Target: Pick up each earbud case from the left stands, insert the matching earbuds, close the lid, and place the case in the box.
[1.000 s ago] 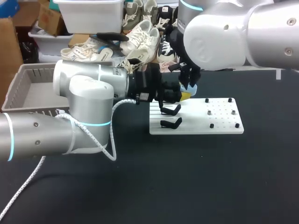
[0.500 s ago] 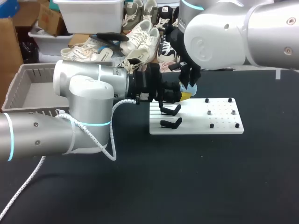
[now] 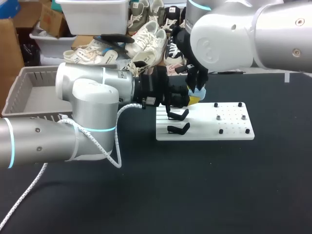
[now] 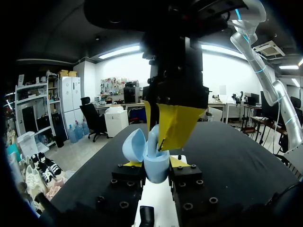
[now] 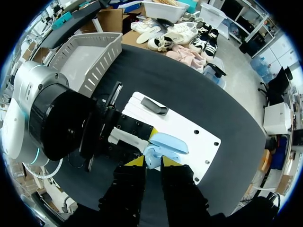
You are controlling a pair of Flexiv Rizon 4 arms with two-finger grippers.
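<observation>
a pale blue, rounded earbud case (image 4: 156,165) with its lid (image 4: 134,144) tipped open is clamped between the yellow tips of the left claw (image 4: 155,164), just above the white board (image 3: 229,130). the right claw (image 5: 152,162) hangs directly over the open case, also above the board; whether it grips anything cannot be told.

"Where is the open light-blue plastic earbud case (image 4: 156,171)?"

"Clamped in my left gripper (image 4: 155,164), above the flat white plastic board's (image 3: 229,132) rear left edge. My right gripper (image 5: 152,163) sits directly over it."

"And the stands?"

"Two black plastic stands (image 3: 179,115) on the board's left part. The grey slatted basket (image 3: 29,83) lies far left."
</observation>
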